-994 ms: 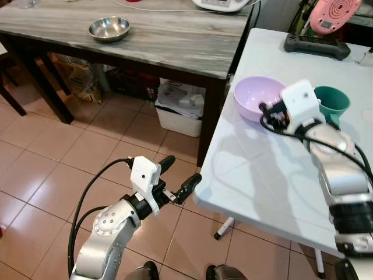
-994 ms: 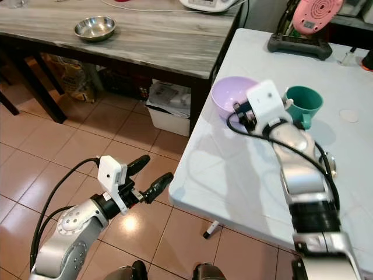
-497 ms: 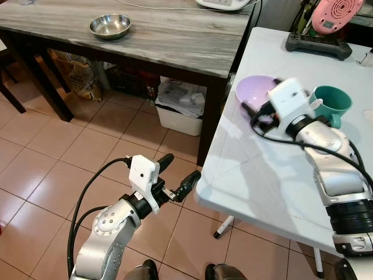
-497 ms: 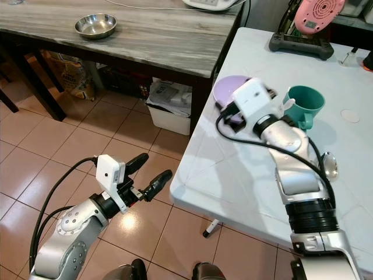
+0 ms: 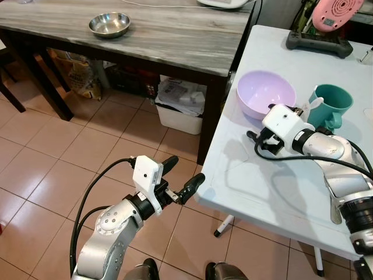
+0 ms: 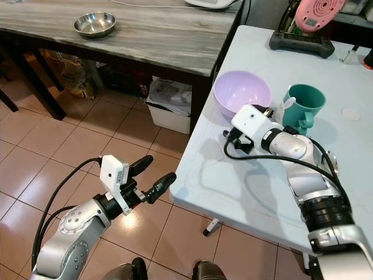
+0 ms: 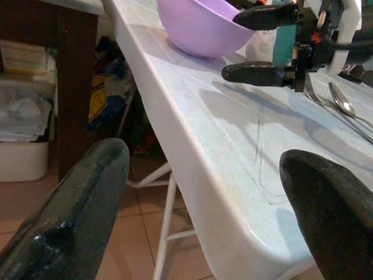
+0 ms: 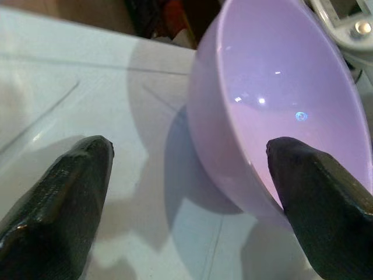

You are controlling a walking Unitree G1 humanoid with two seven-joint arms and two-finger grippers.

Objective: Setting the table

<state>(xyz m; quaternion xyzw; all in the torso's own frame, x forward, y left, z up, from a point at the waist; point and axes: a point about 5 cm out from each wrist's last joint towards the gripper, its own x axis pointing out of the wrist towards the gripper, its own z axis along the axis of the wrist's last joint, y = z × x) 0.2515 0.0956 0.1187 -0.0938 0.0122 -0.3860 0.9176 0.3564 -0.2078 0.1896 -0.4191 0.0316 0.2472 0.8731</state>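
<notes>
A lilac bowl (image 5: 266,93) stands empty near the left edge of the white table (image 5: 274,192), with a teal mug (image 5: 330,104) just right of it. My right gripper (image 6: 231,142) is low over the table just in front of the bowl, open and holding nothing. In the right wrist view one of its fingers (image 8: 315,192) lies against the bowl's (image 8: 274,99) near wall; I cannot tell if it touches. My left gripper (image 5: 180,175) is open and empty over the floor, just off the table's near left corner. A fork and a spoon lie on the table under the right forearm.
A wooden table (image 5: 175,41) with a steel bowl (image 5: 109,24) stands at the back left, and a white bin (image 5: 179,111) sits beneath it. A black device (image 5: 319,44) and a pink appliance (image 5: 333,14) are at the white table's far end. Tiled floor (image 5: 70,151) lies to the left.
My right gripper has come away from over the lilac bowl and dropped low over the table in front of it. The left gripper has barely moved.
</notes>
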